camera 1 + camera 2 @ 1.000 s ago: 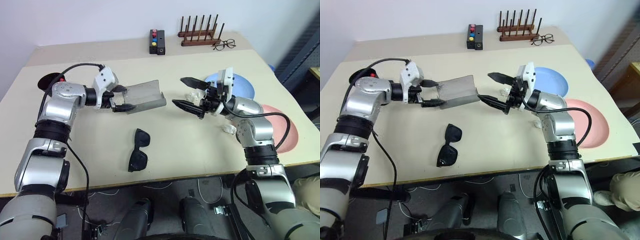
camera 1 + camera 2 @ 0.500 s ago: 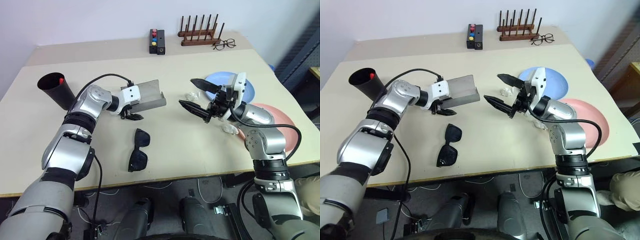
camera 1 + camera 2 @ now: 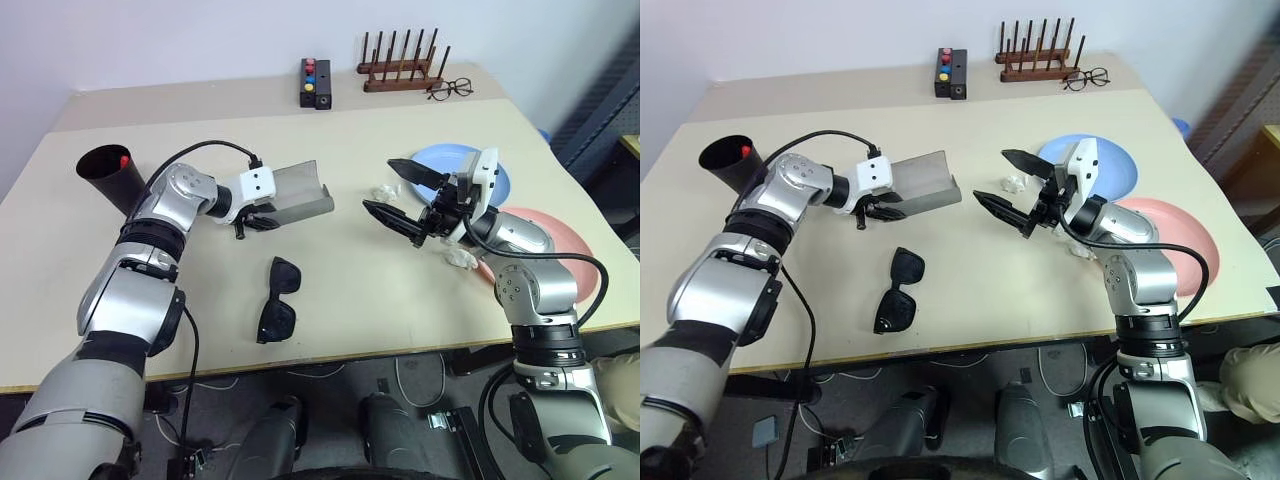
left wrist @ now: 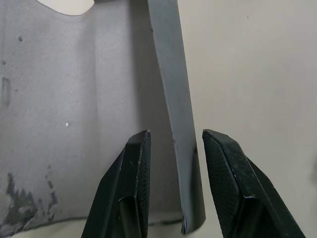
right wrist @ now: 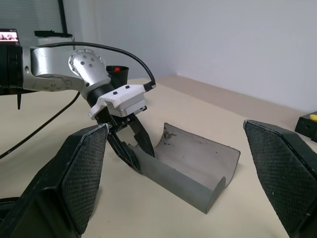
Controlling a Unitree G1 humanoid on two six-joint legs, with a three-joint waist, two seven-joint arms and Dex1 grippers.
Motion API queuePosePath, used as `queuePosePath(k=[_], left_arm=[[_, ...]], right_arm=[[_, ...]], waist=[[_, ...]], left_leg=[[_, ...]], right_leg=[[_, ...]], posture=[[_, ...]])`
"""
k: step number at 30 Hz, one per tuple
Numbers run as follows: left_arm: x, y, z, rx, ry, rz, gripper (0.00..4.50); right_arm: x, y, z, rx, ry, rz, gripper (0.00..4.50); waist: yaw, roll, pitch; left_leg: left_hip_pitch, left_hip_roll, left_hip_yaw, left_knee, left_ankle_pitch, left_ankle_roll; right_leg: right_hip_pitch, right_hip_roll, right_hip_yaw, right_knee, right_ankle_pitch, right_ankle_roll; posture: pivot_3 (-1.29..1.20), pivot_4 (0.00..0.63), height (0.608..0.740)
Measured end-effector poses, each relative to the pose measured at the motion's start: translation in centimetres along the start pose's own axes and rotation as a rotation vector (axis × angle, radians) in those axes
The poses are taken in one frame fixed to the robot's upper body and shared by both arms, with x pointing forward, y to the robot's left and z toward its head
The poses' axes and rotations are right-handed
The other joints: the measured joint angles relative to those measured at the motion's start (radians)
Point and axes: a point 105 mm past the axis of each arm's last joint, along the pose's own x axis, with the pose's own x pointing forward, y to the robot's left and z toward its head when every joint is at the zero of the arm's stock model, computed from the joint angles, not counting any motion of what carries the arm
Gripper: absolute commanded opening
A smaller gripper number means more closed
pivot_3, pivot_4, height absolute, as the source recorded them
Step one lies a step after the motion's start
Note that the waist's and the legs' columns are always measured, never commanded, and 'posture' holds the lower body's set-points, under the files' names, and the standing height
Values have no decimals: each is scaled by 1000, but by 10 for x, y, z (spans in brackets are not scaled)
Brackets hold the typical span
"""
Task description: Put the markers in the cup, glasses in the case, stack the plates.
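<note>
The grey case [image 3: 295, 192] lies open like a trough at mid table. My left gripper [image 3: 256, 222] is at its left end, the jaws narrowed astride one side wall [image 4: 173, 99], with a small gap on the inner side. Black sunglasses, the glasses [image 3: 277, 300], lie folded in front of the case. The black cup [image 3: 108, 175] stands at the far left with a red-capped marker [image 3: 123, 160] in it. My right gripper [image 3: 380, 184] hovers wide open and empty to the right of the case. Behind it lie the blue plate [image 3: 440, 158] and the pink plate [image 3: 1185, 250], side by side.
At the table's back edge stand a black box with coloured buttons [image 3: 314, 82], a wooden peg rack [image 3: 400, 68] and wire-rimmed spectacles [image 3: 450, 90]. Small white crumpled bits lie near the blue plate [image 3: 382, 190] and beside my right forearm [image 3: 458, 258].
My left arm swung its elbow inward and lowered, uncovering the cup, and its jaws narrowed around the case wall. My right gripper drifted slightly right, still open. The case has not moved.
</note>
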Motion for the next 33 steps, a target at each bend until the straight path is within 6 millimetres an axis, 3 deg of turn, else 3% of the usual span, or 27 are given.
queuePosePath(k=[4, 16, 24, 33], left_arm=[[-2, -1, -2, -50, -7, -14, 32], [-1, -4, 2, -17, -25, -40, 32], [-29, -23, -1, -3, -79, -215, 32], [-39, -43, -18, -79, -65, -243, 32]], right_arm=[[1, -2, 1, -3, -3, -1, 4500], [4, -2, 1, -10, -6, 5, 4500], [3, -2, 1, -13, -4, 4, 4500], [3, -2, 1, -14, -2, 13, 4500]], waist=[[0, 0, 0], [-1, 0, 0], [-3, 0, 0], [-2, 0, 0]], left_leg=[[0, 0, 0, 0, 0, 0], [0, 0, 0, 0, 0, 0], [0, 0, 0, 0, 0, 0], [0, 0, 0, 0, 0, 0]], right_leg=[[0, 0, 0, 0, 0, 0], [0, 0, 0, 0, 0, 0], [0, 0, 0, 1, 0, 0], [0, 0, 0, 1, 0, 0]], posture=[[0, 150, 740], [0, 150, 740], [0, 150, 740], [0, 150, 740]])
